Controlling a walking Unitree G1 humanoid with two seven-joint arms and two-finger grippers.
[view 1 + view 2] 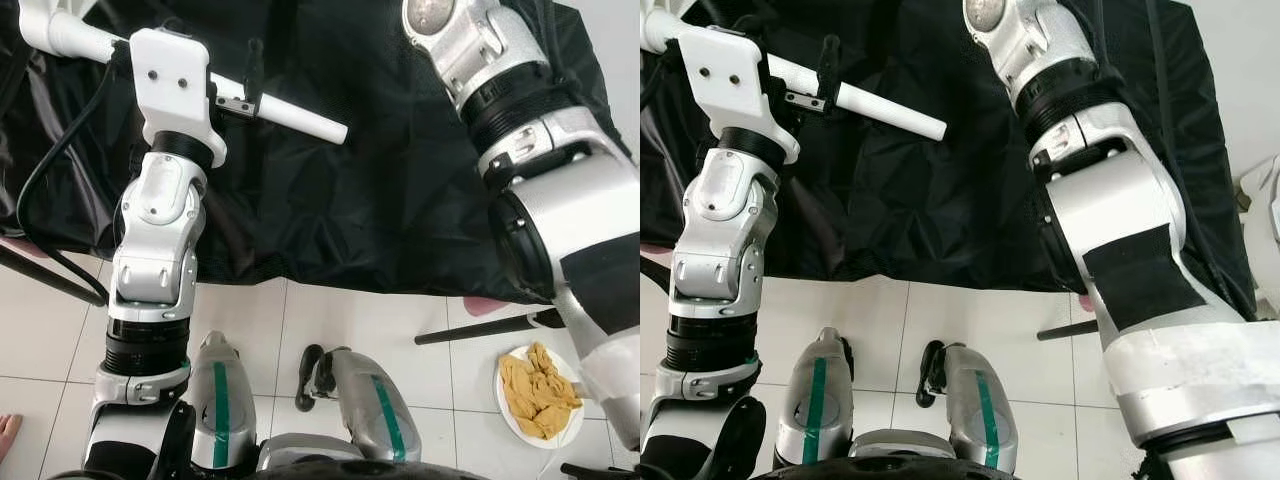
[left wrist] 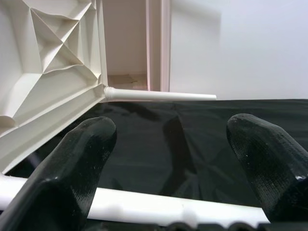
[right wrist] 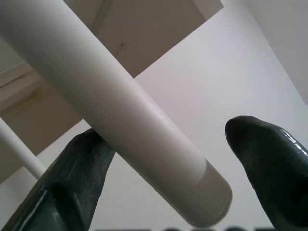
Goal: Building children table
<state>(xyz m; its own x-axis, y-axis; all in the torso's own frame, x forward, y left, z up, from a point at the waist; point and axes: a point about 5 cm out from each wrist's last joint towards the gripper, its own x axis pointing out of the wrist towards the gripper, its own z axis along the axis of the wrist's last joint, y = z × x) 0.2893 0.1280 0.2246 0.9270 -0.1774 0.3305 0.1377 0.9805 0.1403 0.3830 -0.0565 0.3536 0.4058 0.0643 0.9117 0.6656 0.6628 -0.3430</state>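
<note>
A: What you have in front of you is a counter draped in a black sheet; the sheet hides the surface itself, and its far edge is cut off by the frame. Below it you see white floor tiles.

B: And the table parts?

A: In the left wrist view you get the ribbed white underside of the table top, standing tilted on the black sheet, cropped at the frame edge. One white leg sticks out from its corner.

B: Where are your arms?

A: Your left end effector has its fingers spread wide; a second white leg lies across just under them, and you cannot tell whether it touches the pads. In the head views that leg passes through beside the white wrist block.

B: The right one?

A: Your right end effector is released too; a white tube crosses diagonally between the fingers, resting against one finger, clear of the other. In the head views the hand is out of frame, past the top edge.

B: Anything smaller?

A: A white plate with yellow cloth on the floor at your right.
</note>
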